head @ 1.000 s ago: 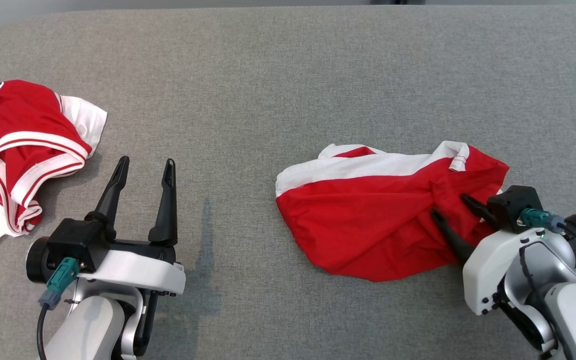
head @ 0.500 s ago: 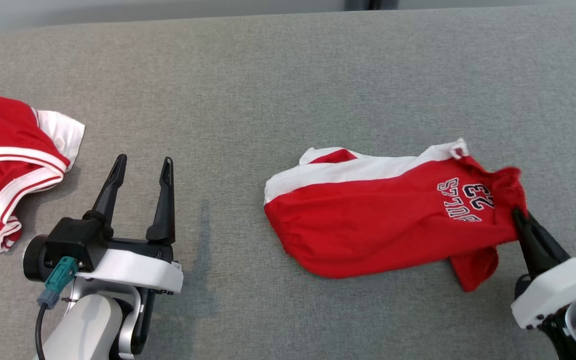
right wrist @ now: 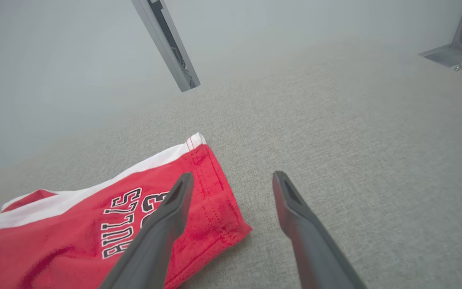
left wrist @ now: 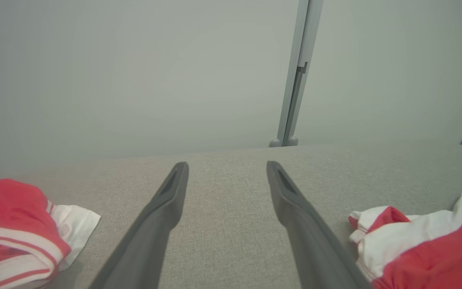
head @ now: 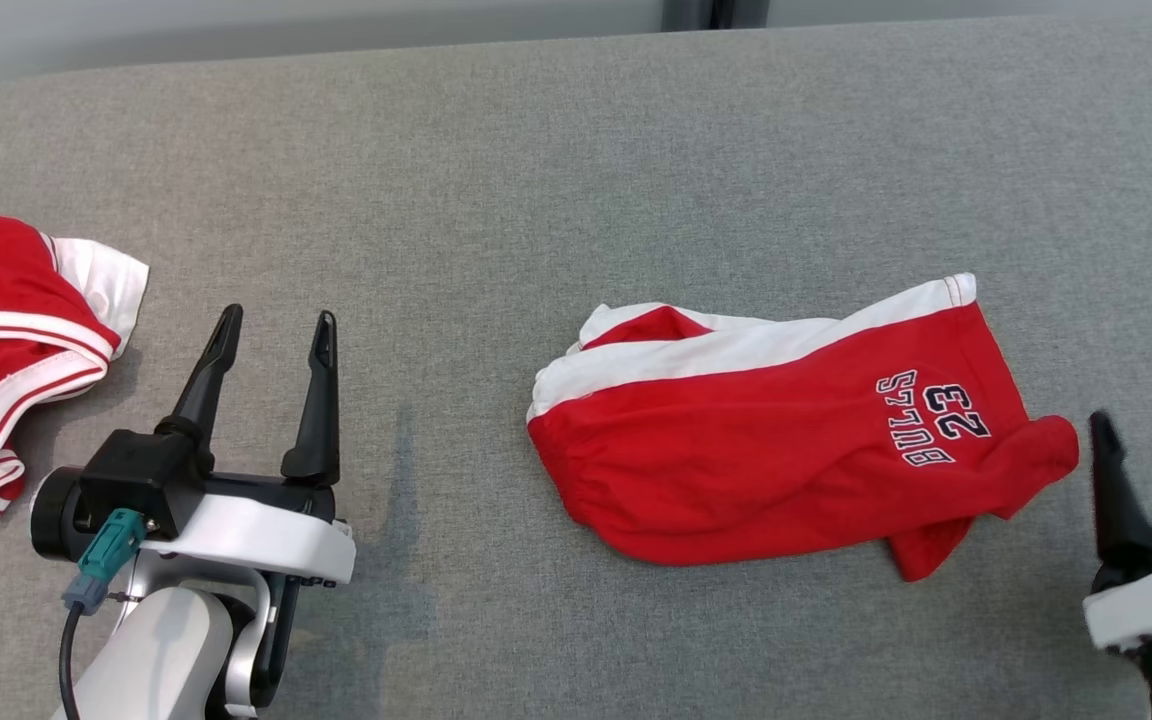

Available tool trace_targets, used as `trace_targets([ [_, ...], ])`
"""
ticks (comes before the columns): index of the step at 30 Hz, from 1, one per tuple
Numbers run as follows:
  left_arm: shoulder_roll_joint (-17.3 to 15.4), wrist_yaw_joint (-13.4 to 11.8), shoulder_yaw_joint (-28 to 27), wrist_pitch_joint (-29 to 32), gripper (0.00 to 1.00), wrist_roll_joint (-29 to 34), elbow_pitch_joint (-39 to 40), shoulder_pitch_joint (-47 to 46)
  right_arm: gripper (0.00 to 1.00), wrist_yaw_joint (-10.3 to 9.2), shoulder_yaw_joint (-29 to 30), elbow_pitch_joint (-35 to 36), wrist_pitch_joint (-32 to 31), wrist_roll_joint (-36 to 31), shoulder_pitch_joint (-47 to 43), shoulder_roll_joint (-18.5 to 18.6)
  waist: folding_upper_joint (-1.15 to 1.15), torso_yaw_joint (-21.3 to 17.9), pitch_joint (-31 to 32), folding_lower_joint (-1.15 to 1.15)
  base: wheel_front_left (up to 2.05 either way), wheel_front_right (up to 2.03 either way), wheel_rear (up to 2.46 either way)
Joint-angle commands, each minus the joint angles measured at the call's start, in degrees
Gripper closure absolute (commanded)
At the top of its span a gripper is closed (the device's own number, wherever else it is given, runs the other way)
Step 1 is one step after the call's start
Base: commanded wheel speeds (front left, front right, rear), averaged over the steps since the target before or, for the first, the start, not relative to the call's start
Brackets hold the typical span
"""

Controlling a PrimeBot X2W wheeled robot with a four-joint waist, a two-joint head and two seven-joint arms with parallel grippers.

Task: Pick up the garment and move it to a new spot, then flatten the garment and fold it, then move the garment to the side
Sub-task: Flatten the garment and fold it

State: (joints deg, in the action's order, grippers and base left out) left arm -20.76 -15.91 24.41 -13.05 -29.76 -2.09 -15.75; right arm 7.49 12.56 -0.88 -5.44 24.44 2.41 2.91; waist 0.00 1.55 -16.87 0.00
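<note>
The garment [head: 766, 450] is a pair of red shorts with a white side stripe and "BULLS 23" lettering, lying loosely spread on the grey fabric surface right of centre. It also appears in the right wrist view [right wrist: 74, 233] and at the right edge of the left wrist view [left wrist: 427, 245]. My right gripper [head: 1141, 440] stands open just right of the shorts' right end, apart from the cloth, with nothing between its fingers [right wrist: 163, 224]. My left gripper [head: 271, 325] is open and empty over bare surface, well left of the shorts.
A second red and white jersey garment [head: 6, 340] lies bunched at the left edge, also seen in the left wrist view [left wrist: 18, 233]. The grey surface [head: 536, 200] stretches bare toward the back edge, where a metal post [left wrist: 295, 80] rises.
My right gripper closed on the shorts' right end, pulled it rightward so the cloth spread and the lettering showed, then let go and opened. The head camera shifted, and the left arm held still.
</note>
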Motion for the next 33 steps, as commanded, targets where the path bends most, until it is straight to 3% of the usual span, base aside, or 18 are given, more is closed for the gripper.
trace_targets([
  [1,-0.4,-0.4,-0.3,0.1,0.0,0.5,0.3,0.1,0.0,0.01,0.6,1.5,2.1,-1.4,1.0,0.2,0.0,-0.2,0.3,0.0,0.0,0.0,0.0],
  [6,-0.7,-1.4,-0.9,0.0,0.0,0.2,0.9,1.0,0.0,0.01,1.3,6.9,7.1,-6.9,2.7,0.8,0.0,-0.4,1.7,0.0,0.0,0.0,0.0],
  [12,-1.1,-2.0,-0.8,0.3,0.0,-0.3,1.1,2.6,0.0,0.01,-2.6,10.5,6.4,-10.4,2.9,2.7,0.0,-0.3,4.0,0.0,0.0,0.0,0.0],
  [18,-1.3,-2.0,0.1,1.1,0.0,-0.4,1.7,4.0,0.0,0.01,-5.3,10.6,4.0,-11.0,0.9,2.6,0.0,0.0,5.2,0.0,0.0,0.0,0.0],
  [33,-1.3,-1.1,2.2,2.2,0.0,-0.1,3.1,3.6,0.0,0.01,-5.1,10.6,2.6,-10.2,0.6,2.5,0.0,0.7,5.2,0.0,0.0,0.0,0.0],
])
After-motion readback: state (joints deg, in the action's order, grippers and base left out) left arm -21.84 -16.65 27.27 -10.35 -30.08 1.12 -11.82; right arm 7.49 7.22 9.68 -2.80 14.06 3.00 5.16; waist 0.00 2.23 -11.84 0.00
